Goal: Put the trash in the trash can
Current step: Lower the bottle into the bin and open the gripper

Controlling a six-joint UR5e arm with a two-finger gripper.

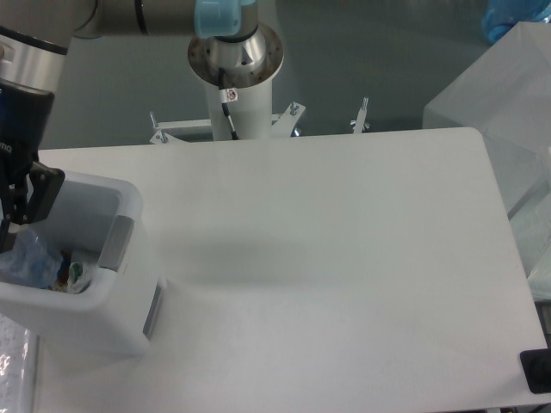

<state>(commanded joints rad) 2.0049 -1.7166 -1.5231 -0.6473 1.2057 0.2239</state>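
Observation:
The white trash can (129, 258) stands at the table's left edge, its grey handle recess facing right. My gripper (21, 211) hangs over the can's opening, partly cut off by the left edge of the view. Its dark fingers (45, 191) stand apart. The clear crinkled bottle (27, 256) lies inside the can just below the fingertips, and no finger visibly presses on it. The small white wrapper with green marks (76, 274) lies inside the can beside the bottle, against the right wall.
The arm's base post (237, 95) rises behind the table's far edge. A translucent box (508, 103) stands off the table at the right. A dark object (538, 370) sits at the lower right corner.

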